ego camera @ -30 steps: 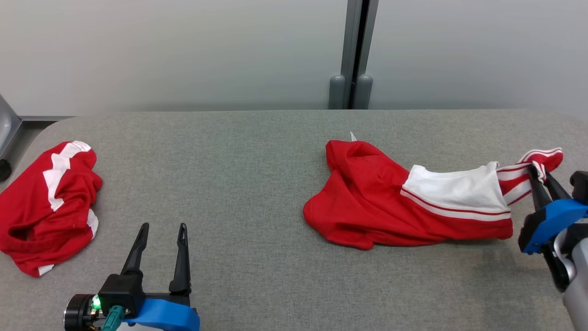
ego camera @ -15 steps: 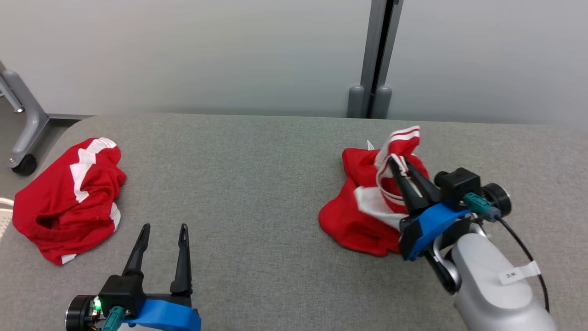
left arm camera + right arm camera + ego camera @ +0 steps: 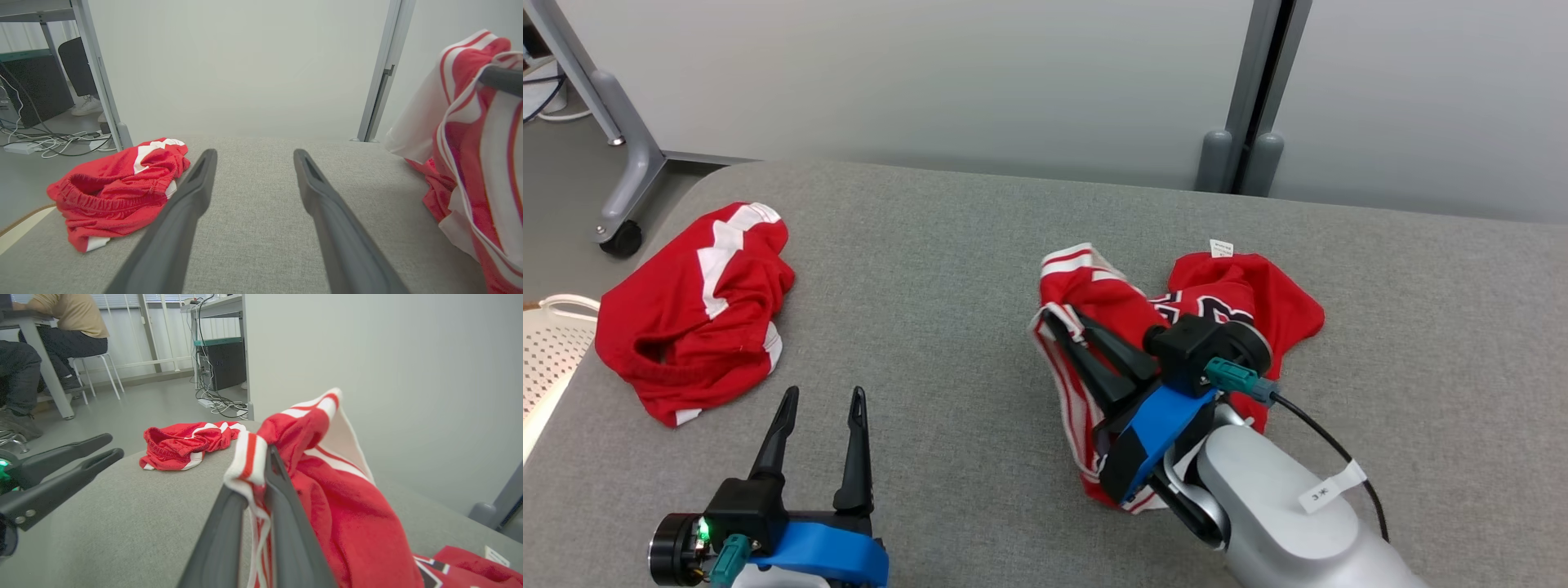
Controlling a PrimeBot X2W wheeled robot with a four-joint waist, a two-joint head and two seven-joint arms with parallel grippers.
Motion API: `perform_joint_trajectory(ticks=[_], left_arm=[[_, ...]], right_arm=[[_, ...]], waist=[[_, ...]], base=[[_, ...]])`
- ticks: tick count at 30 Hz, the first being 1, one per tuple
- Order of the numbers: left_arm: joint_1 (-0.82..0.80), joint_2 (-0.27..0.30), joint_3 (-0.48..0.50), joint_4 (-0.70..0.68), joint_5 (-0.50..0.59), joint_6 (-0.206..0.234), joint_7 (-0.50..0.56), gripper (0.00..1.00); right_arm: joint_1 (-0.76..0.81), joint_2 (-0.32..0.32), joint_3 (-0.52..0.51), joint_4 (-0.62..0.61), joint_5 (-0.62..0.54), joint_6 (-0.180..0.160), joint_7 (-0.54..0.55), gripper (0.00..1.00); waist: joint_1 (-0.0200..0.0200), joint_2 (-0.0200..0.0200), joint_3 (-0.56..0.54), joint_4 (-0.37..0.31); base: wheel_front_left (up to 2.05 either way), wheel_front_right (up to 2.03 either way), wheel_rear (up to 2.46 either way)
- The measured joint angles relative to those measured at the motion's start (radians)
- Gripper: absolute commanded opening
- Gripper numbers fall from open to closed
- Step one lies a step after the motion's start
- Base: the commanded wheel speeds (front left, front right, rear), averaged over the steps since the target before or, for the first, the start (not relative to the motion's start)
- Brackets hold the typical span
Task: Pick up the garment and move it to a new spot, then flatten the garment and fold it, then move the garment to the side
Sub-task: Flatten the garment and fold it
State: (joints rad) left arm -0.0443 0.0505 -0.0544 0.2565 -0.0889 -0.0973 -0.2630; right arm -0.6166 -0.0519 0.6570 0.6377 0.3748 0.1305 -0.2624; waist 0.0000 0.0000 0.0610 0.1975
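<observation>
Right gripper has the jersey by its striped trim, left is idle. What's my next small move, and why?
Probably carry the jersey slightly left and lower it onto the bare table there. The right gripper is shut on its striped trim, lifted, while the rest lies bunched; the left gripper is open, and the red shorts lie well apart, so there's room to spread.

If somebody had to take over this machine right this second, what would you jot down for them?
Right gripper: shut on a striped edge of the red jersey, holding that edge up; the rest lies bunched on the grey table, right of centre.
Left gripper: open, holding nothing, above the table's near left.
Red shorts: crumpled at the table's left end, apart from both grippers.
Done: jersey picked up.
Left: set it in a new spot, flatten, fold, move aside.
</observation>
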Motion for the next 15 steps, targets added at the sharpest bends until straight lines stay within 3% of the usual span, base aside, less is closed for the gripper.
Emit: perform_joint_trajectory(ticks=[7, 14, 15], left_arm=[[-0.010, 0.000, -0.013, 0.007, -0.010, 0.005, 0.000, 1.00], [-0.027, 0.000, -0.029, 0.013, -0.025, 0.014, 0.000, 1.00], [-0.028, 0.000, -0.030, 0.013, -0.026, 0.017, 0.000, 1.00]], right_arm=[[-0.033, 0.002, 0.159, -0.076, 0.122, 0.000, 0.000, 0.00], [-0.042, 0.002, 0.234, -0.072, 0.170, 0.000, 0.000, 0.00], [-0.041, 0.002, 0.238, -0.064, 0.173, 0.000, 0.000, 0.05]], waist=[[0.0000, 0.0001, 0.018, 0.013], [0.0000, 0.0001, 0.034, 0.004], [0.0001, 0.0002, 0.035, 0.000]], base=[[0.00, 0.00, 0.00], [0.00, 0.00, 0.00], [0.00, 0.00, 0.00]])
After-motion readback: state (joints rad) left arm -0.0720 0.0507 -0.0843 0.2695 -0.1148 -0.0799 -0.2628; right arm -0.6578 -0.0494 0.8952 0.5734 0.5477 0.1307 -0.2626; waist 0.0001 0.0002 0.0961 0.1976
